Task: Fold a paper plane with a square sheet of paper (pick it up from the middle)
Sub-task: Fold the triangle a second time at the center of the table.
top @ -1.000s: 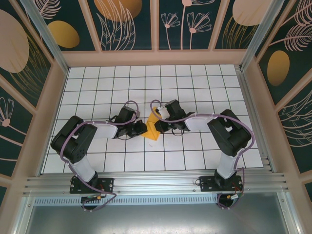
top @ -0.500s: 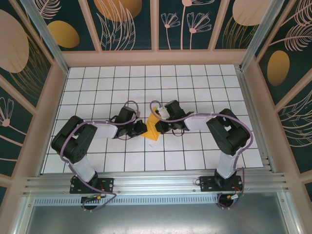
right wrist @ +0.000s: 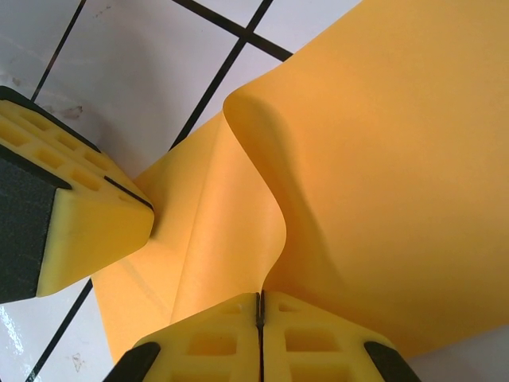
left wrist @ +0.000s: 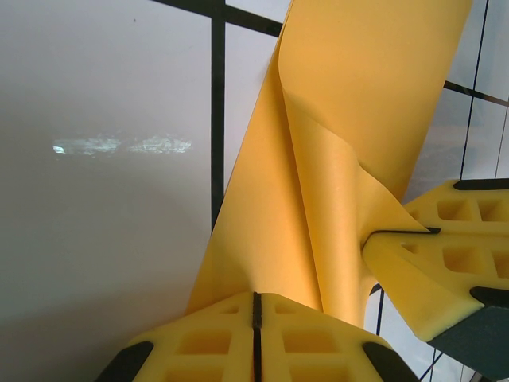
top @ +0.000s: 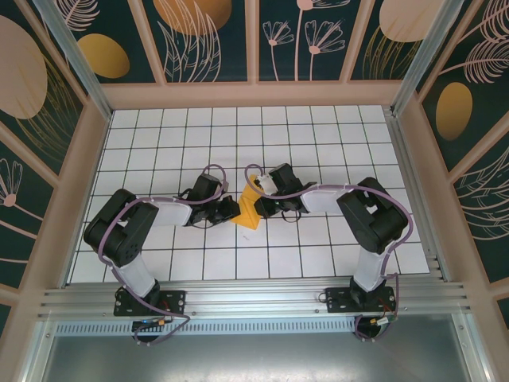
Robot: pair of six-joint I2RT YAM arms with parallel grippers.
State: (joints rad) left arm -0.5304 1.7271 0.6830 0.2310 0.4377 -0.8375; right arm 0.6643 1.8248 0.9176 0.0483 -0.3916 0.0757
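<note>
The square sheet of paper (top: 250, 216), creased into a smaller shape, sits near the middle of the tiled worktop (top: 318, 143). It seems lifted, though its lower edge may touch. The left gripper (left wrist: 255, 314) and the right gripper (right wrist: 260, 314) each pinch a fold.

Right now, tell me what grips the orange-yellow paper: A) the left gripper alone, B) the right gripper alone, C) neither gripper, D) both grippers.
D: the left gripper and the right gripper each have their yellow fingers shut on the paper, one from each side.
</note>
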